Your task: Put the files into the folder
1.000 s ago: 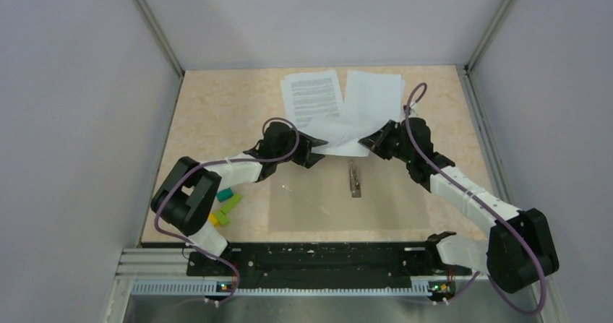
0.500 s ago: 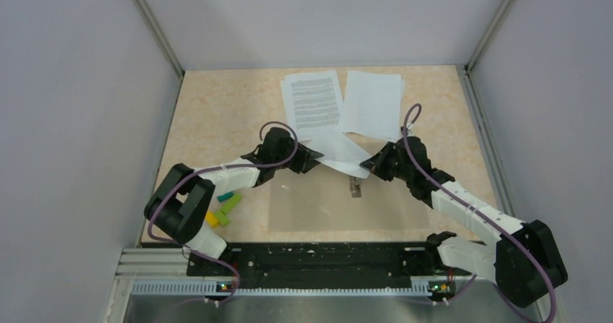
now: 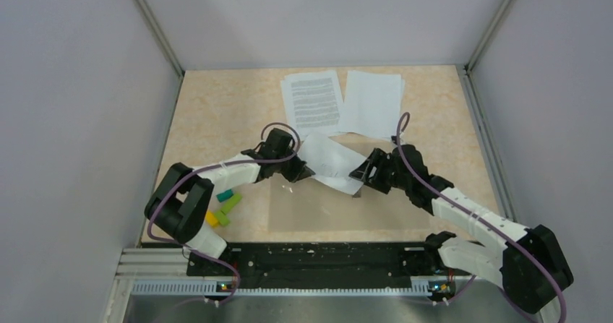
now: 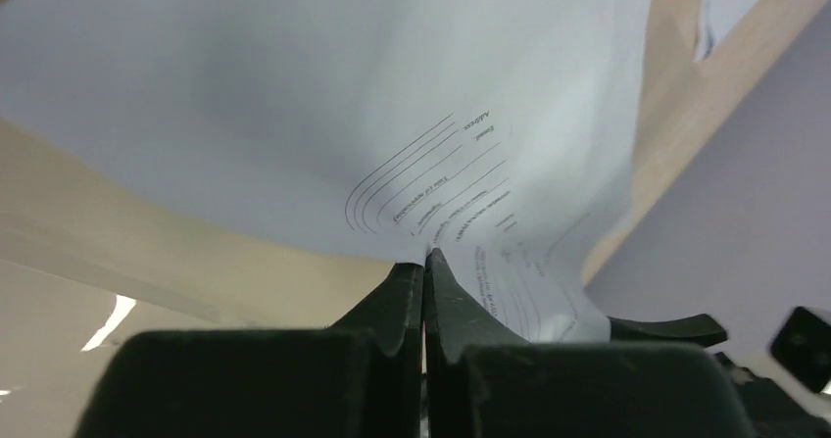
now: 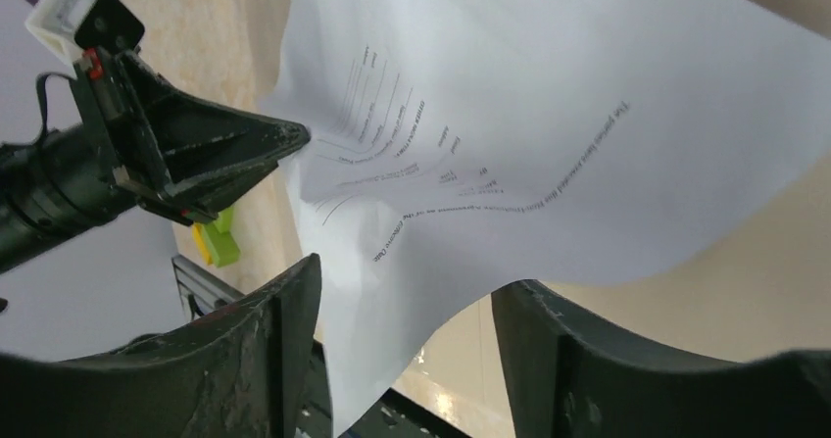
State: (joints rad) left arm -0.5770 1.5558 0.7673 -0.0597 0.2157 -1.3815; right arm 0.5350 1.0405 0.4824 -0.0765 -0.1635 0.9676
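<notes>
Task state with one file in transit. The folder (image 3: pixel 325 209) lies open and flat on the tabletop (image 3: pixel 217 113), near the middle of its near edge, and no paper rests inside it yet. One held sheet (image 3: pixel 329 160), bearing printed lines on the face seen by the wrist cameras, is suspended and bowed above the folder's far edge. The left gripper (image 3: pixel 302 165) has its jaws fully closed on one margin of this sheet, as the left wrist view confirms (image 4: pixel 424 262). The right gripper (image 3: pixel 359 173) stands at the opposite margin with its jaws parted; in its own view (image 5: pixel 404 281) a corner of the paper droops between the spread fingers without being pinched. Two further files lie side by side at the far edge of the tabletop: a printed sheet (image 3: pixel 311 99) and a second sheet (image 3: pixel 372 102) showing a blank face. Coloured blocks (image 3: pixel 225 206) sit towards the near left corner, apart from the work. By this evidence nothing is filed; the first sheet is close to placement, and two are left.
</notes>
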